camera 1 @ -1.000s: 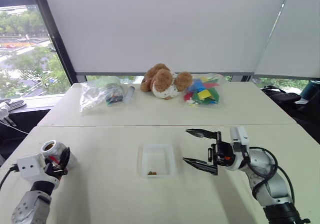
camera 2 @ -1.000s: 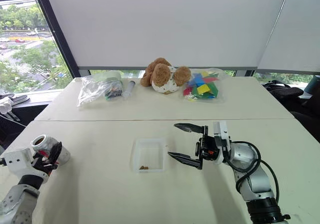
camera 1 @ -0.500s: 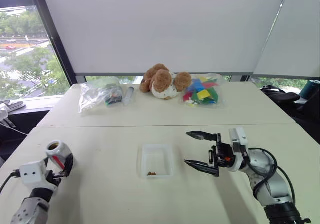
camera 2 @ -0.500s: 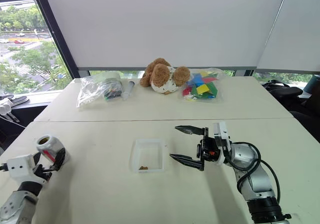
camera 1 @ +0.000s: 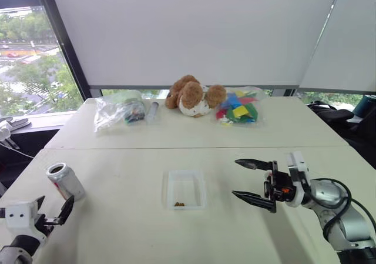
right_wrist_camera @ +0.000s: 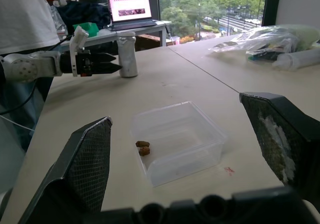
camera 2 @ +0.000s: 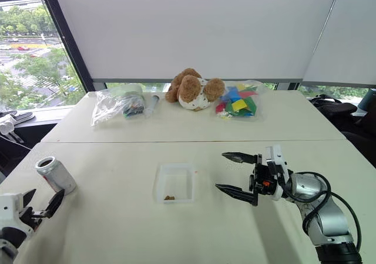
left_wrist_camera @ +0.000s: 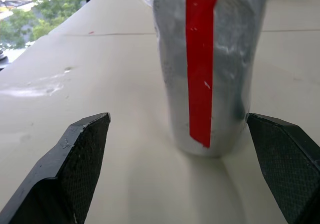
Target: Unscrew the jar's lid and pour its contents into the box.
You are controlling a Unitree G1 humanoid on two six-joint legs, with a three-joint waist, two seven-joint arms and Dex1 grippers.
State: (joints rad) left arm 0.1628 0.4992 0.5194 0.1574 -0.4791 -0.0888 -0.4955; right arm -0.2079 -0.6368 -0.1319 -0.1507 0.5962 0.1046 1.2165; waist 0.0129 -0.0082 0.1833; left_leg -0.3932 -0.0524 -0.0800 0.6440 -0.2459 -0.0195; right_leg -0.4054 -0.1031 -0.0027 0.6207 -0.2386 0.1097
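Released since a second ago: jar [camera 1: 65, 181], then tilted in the left hand [camera 1: 51, 211], now standing free and upright on the surface [camera 1: 117, 229], mouth open, red strip label facing that hand.

Left hand: near edge of surface, left side; fingers [left_wrist_camera: 80, 149] spread wide, drawn back just short of the jar, touching nothing.

Right hand [camera 1: 254, 182]: near right, shifted rightward from a second ago, pointing across toward the box; fingers spread wide, nothing between them.

Box [camera 1: 184, 189]: centre of surface, between the two hands, well apart from the jar; translucent, shallow, rounded corners. Contents [right_wrist_camera: 142, 147]: two or three small brown bits lying inside, at the near wall.

Far side of surface, left to right: clear plastic bag [camera 1: 117, 109] with mixed items; brown and white plush toy [camera 1: 192, 95]; clear bag of coloured pieces [camera 1: 238, 106].

Beyond: white window blinds [camera 1: 194, 32]; trees [camera 1: 29, 76] outside at left.
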